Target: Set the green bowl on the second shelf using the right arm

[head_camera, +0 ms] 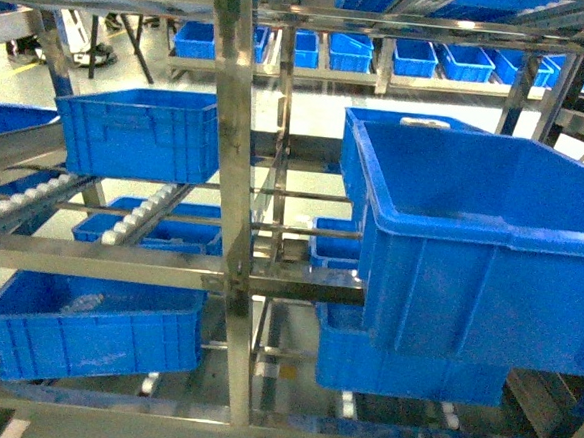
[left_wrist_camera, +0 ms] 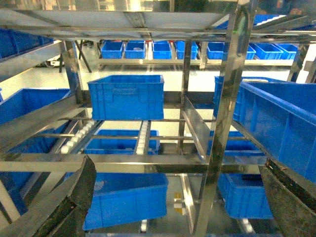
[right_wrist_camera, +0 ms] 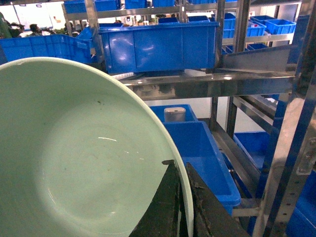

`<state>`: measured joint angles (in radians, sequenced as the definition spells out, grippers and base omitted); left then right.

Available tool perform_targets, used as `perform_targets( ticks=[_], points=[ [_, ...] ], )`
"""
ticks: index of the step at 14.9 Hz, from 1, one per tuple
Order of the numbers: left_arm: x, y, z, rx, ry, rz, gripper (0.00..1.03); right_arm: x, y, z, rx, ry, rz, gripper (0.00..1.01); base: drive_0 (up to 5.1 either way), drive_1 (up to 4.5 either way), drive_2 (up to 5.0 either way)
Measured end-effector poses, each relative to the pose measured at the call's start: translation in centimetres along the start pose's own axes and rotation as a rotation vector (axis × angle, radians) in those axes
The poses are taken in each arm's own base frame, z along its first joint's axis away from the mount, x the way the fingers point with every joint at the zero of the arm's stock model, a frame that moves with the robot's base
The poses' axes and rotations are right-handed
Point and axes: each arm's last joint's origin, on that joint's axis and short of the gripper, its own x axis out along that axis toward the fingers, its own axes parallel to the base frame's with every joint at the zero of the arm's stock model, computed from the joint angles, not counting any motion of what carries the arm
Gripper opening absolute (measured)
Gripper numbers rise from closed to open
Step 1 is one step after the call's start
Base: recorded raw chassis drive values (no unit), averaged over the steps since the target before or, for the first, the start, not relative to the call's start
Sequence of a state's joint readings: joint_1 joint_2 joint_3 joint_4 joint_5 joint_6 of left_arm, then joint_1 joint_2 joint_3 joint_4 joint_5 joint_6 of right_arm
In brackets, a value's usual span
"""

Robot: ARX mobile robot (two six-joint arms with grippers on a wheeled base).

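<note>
The pale mint-green bowl (right_wrist_camera: pixel 74 158) fills the left of the right wrist view, tilted with its inside toward the camera. My right gripper (right_wrist_camera: pixel 183 185) is shut on the bowl's rim, one black finger inside and one outside. Behind it run steel shelf rails (right_wrist_camera: pixel 207 84) with blue totes. Neither the bowl nor the right arm shows in the head view. My left gripper (left_wrist_camera: pixel 177 197) stands open and empty, its fingers (left_wrist_camera: pixel 74 197) wide apart at the bottom corners of the left wrist view, facing the rack.
A steel rack post (head_camera: pixel 230 175) stands in the middle of the head view. A large blue tote (head_camera: pixel 491 243) sits close at the right, another (head_camera: pixel 138 133) on the roller shelf at the left. A white cylindrical object (right_wrist_camera: pixel 174 114) sits in a tote below the shelf rail.
</note>
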<state>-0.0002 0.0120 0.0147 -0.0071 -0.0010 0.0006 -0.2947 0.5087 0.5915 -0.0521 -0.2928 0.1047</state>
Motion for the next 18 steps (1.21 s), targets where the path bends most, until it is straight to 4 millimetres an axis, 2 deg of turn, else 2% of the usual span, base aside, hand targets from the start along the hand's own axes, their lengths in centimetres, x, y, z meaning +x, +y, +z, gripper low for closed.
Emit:
perform_targets(
  ticks=[7,16,18],
  points=[
    [0.0,0.0,0.0,0.000,-0.001,0.000,0.98,0.0,0.0,0.0,0.001,0.003,-0.001,0.02,0.0,4.09,-4.1],
    [0.0,0.0,0.0,0.000,-0.003,0.000,0.98,0.1,-0.1,-0.2,0.005,0.017,0.002,0.02,0.0,0.00,0.0],
    [0.0,0.0,0.0,0.000,-0.003,0.000,0.98,0.8,-0.2,-1.2,0.003,0.053,0.018,0.02,0.0,0.00,0.0]
  ],
)
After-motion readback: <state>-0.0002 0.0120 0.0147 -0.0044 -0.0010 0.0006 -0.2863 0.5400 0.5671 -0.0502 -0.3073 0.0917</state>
